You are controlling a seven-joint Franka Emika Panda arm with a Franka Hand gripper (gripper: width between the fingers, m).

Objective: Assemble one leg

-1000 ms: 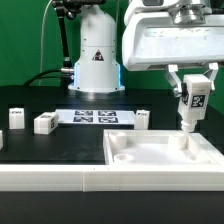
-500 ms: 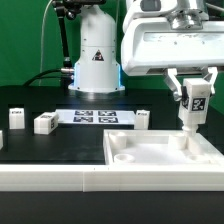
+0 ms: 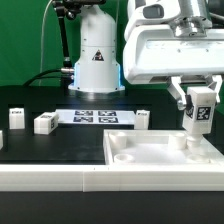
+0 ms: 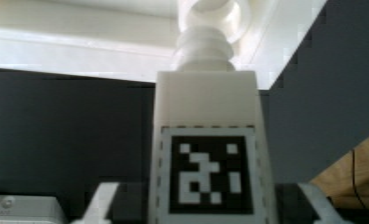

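My gripper (image 3: 199, 103) is shut on a white leg (image 3: 198, 118) with a square marker tag on its face. I hold it upright over the near right corner of the large white rimmed tray piece (image 3: 150, 160). Its lower end is at or just above that corner. In the wrist view the leg (image 4: 207, 110) fills the middle between my fingers (image 4: 106, 200). Its threaded tip (image 4: 206, 40) points at the white tray (image 4: 56, 45). Four other legs are on the black table: three at the exterior view's left (image 3: 17, 118) (image 3: 44, 123) and one behind the tray (image 3: 143, 118).
The marker board (image 3: 95, 117) lies flat at mid table in front of the arm's white base (image 3: 97, 60). A white wall (image 3: 50, 178) runs along the table's near edge, left of the tray.
My gripper has moved to the exterior view's right and a little lower with the leg. The leg is still upright.
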